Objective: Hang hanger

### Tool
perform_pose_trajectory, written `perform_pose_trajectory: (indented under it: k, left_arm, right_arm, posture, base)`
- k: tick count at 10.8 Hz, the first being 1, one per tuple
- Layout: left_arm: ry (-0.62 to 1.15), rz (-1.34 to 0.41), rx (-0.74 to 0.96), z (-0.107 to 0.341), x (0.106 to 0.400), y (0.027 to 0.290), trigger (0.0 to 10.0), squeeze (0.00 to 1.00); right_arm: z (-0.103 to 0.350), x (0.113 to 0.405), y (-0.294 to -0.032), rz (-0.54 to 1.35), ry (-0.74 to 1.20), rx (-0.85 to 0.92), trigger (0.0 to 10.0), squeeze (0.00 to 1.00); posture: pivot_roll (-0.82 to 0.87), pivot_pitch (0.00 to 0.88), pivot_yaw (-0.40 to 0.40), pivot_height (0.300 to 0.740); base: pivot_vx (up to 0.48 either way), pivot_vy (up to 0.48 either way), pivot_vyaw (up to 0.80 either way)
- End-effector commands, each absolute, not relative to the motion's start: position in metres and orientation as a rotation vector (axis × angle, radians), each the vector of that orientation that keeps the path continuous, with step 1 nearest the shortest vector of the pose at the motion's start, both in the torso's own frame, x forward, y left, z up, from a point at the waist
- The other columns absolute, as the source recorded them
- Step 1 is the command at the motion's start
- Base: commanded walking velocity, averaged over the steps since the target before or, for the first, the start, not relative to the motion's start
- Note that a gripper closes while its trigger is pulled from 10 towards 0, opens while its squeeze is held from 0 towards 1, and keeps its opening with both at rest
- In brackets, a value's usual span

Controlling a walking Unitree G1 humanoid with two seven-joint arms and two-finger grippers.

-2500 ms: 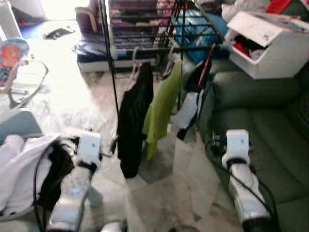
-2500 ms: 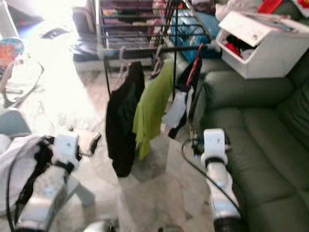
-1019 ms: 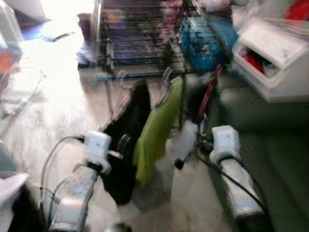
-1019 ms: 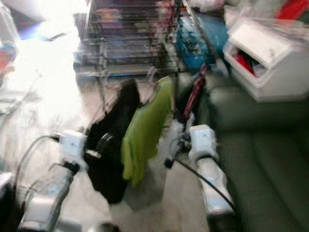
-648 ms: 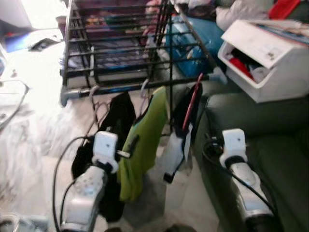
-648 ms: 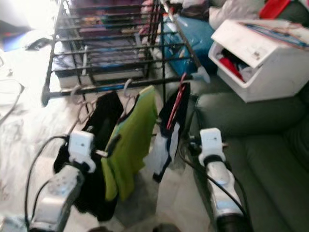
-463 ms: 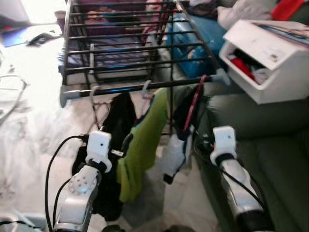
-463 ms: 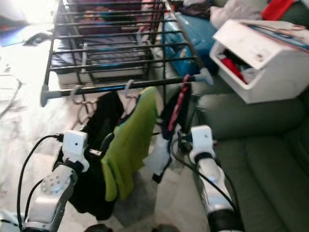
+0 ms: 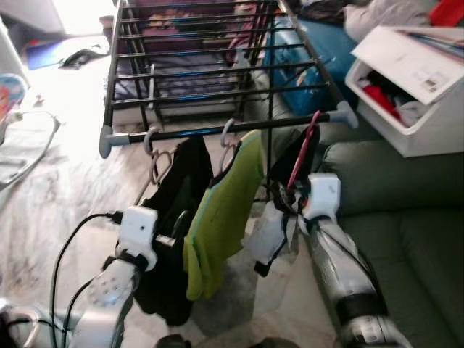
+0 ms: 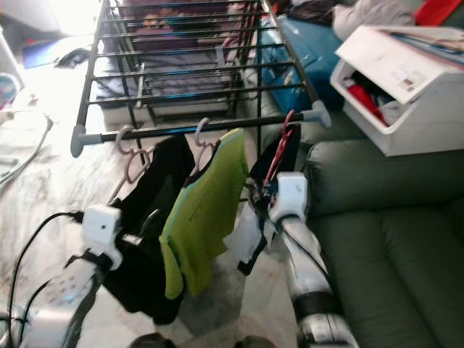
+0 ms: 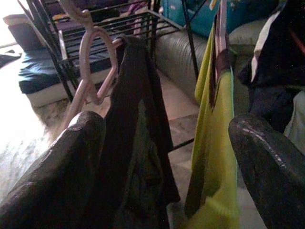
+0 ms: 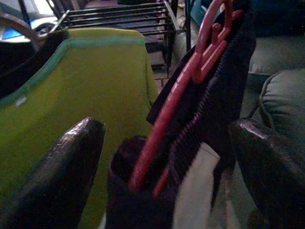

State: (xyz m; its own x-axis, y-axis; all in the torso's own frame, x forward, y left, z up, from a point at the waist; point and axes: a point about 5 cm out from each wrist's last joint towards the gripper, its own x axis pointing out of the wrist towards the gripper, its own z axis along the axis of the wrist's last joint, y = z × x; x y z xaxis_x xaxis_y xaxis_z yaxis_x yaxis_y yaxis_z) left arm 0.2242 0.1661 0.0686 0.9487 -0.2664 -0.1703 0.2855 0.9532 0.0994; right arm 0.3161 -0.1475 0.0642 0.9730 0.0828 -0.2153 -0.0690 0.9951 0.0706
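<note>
A black drying rack [image 9: 217, 129] stands ahead, and three hangers hook over its front rail. A pale pink hanger [image 11: 93, 57] carries a black garment [image 9: 177, 217]. A second hanger [image 9: 228, 139] bears a lime green shirt [image 9: 221, 217]. A red hanger [image 12: 190, 81] holds a black and white garment [image 9: 275, 225] at the rail's right end. My left gripper [image 11: 167, 124] is open, facing the black garment and green shirt from close by. My right gripper [image 12: 167, 126] is open, with the red hanger and its dark garment between its spread fingers [image 12: 71, 157].
A green sofa [image 9: 406, 239] fills the right side, with an open white storage box [image 9: 413, 94] on its back. A blue bag [image 9: 290, 51] lies behind the rack. A baby bouncer [image 9: 18, 94] stands at far left on the marble floor [image 9: 58, 196].
The view has swung and come closer to the rack. My right arm has reached forward and left, up to the garment on the red hanger. The left arm stays by the black garment.
</note>
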Motion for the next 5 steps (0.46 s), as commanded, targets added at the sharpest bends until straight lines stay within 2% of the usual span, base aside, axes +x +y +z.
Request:
perform_pose_trajectory:
  k: [1, 3, 5]
  left_arm:
    - [0.159, -0.29, 0.142, 0.072, 0.222, 0.167, 10.0, 0.0]
    - [0.17, -0.298, 0.151, 0.074, 0.216, 0.168, 10.0, 0.0]
    - [0.187, -0.297, 0.154, 0.074, 0.215, 0.169, 10.0, 0.0]
  right_arm:
    - [0.065, 0.323, -0.143, 0.065, 0.24, 0.084, 10.0, 0.0]
    - [0.069, 0.338, -0.13, 0.068, 0.274, 0.048, 10.0, 0.0]
    - [0.073, 0.351, -0.125, -0.009, 0.331, 0.042, 10.0, 0.0]
  posture:
    - [0.05, 0.049, 0.017, 0.74]
    - [0.08, 0.074, 0.019, 0.74]
    - [0.07, 0.085, 0.017, 0.74]
  base:
    - [0.0, 0.0, 0.0]
    - [0.0, 0.0, 0.0]
    - [0.0, 0.0, 0.0]
